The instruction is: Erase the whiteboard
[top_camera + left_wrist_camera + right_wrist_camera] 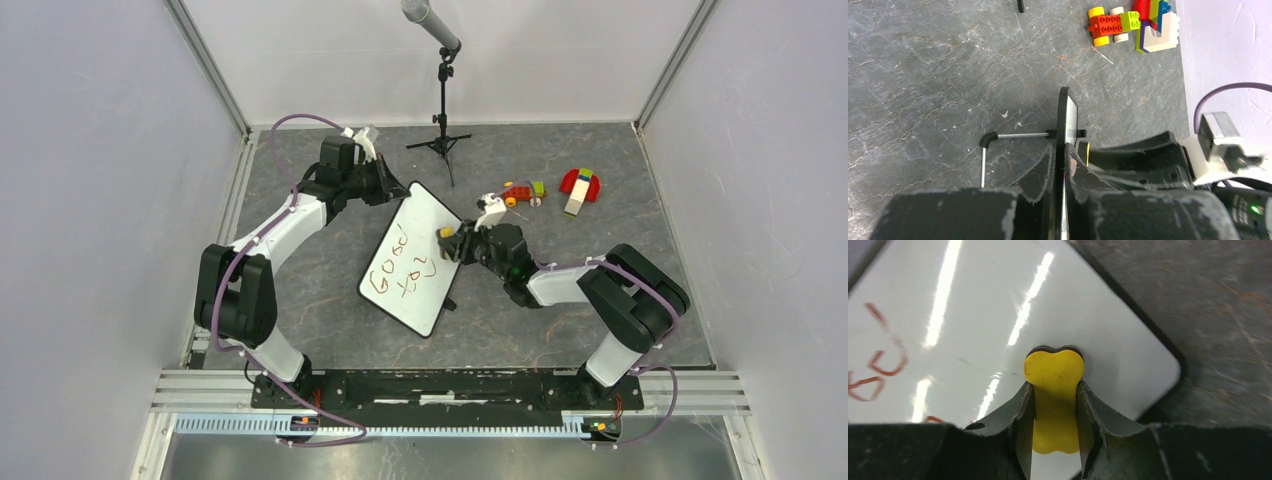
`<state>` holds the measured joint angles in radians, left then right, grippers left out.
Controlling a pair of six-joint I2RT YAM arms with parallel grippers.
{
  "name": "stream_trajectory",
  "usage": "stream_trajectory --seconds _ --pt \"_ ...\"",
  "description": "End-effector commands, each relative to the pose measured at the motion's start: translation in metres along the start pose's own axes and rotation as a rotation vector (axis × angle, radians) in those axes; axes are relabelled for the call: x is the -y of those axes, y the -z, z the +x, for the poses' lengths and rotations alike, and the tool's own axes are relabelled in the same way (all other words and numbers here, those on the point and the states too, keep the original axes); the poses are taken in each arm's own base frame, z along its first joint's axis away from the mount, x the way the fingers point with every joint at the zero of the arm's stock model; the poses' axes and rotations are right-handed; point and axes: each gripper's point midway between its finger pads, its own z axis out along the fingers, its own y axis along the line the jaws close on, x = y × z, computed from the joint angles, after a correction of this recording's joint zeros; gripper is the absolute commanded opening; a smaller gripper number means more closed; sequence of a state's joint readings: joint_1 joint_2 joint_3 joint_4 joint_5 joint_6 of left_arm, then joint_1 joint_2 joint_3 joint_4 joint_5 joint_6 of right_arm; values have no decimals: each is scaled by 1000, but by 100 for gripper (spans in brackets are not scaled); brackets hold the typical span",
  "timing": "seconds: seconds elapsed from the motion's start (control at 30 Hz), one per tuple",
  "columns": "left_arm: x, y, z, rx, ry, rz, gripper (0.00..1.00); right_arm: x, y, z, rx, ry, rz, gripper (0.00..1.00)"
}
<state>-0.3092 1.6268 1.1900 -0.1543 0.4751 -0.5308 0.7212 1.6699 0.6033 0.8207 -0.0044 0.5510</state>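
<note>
Two grippers share this job, and both are closed on something. The left gripper [1064, 172] has its jaws pinched tight on the thin black edge of the whiteboard [1066, 117], at the corner that points toward 12 o'clock in the overhead view. It seems to be steadying the board rather than moving it.

The right gripper [1054, 389] is clamped around the waist of a yellow bone-shaped eraser [1054, 371]. A dark pad shows at the eraser's far end, which looks pressed to the white surface, or very nearly so. From above, the eraser sits near the board's 3 o'clock edge.

The whiteboard [422, 305] stands near the middle of the grey table [320, 300], tilted, between the two arms. Red handwriting [397, 262] covers its middle in two lines, toward 9 o'clock from the eraser. In the right wrist view some of those strokes [885, 360] are broken and faded.

The patch around the eraser is bare, though I cannot tell whether it was wiped or never written on. I judge the erasing barely begun: tool gripped, board held, all legible writing left to clear.

Brick toys [522, 193] lie at 2 o'clock from the board, well apart from it.
</note>
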Motion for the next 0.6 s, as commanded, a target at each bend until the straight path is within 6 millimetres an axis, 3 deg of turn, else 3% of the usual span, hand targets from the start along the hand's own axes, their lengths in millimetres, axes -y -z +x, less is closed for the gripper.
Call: stream_trajectory --seconds 0.0,0.1,0.17,0.37,0.47,0.57 --pt "43 5 5 -38 3 157 2 57 24 69 -208 -1 178 24" --pt "44 6 5 -33 -5 156 2 32 4 56 -190 -12 95 24" --pt "41 6 4 -27 -7 145 2 4 -12 41 -175 -13 34 23" --pt "39 -1 9 -47 20 153 2 -91 -32 5 -108 77 -145 24" --pt "36 -2 10 -53 13 140 2 -102 -38 6 -107 109 -169 24" --pt "32 -2 10 -51 4 119 2 -86 -43 24 -163 134 -114 24"
